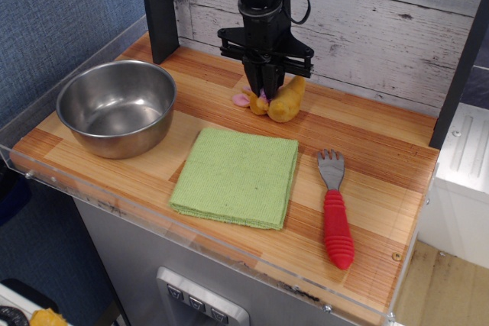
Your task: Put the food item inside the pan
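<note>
The food item is a mustard-yellow lumpy piece with pink and purple bits at its left end, at the back middle of the wooden counter. My gripper points straight down with its fingers closed together on the food item's pink and purple end. The food item looks tilted, its yellow end raised toward the right. The pan, a round shiny steel bowl, stands empty at the left of the counter, well apart from the gripper.
A folded green cloth lies in front of the gripper at the counter's middle. A red-handled grey fork lies to its right. A black post stands at the back left. A white plank wall runs behind.
</note>
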Controlling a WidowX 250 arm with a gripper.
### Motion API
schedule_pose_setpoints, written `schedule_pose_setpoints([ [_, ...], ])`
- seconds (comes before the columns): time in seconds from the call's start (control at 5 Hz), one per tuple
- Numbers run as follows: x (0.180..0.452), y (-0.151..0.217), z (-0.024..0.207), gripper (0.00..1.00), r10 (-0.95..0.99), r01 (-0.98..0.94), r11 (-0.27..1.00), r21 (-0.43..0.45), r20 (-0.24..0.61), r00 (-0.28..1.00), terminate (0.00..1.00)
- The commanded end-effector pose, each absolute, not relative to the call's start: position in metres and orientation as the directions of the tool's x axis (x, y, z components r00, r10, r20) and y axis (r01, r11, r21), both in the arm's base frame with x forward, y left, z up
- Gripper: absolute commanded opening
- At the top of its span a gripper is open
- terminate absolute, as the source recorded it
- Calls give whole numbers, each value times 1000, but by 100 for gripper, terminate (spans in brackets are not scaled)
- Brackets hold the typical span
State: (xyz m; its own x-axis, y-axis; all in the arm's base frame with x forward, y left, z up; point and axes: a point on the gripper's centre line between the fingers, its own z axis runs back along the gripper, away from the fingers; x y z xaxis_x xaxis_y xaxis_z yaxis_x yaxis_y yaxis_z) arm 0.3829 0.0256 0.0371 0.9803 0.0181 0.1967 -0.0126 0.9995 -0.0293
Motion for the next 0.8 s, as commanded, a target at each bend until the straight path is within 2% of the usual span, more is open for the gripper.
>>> schedule_pose_setpoints([
  [0.0,391,14,114,0,13,11,997,-73,313,950,0],
  [0.2,379,19,148,0,40,-5,994,-105,337,941,0],
  [0.4,350,34,175,0,57,-22,994,-109,336,940,0],
  [0.6,323,54,189,0,88,-52,992,-113,332,939,0],
])
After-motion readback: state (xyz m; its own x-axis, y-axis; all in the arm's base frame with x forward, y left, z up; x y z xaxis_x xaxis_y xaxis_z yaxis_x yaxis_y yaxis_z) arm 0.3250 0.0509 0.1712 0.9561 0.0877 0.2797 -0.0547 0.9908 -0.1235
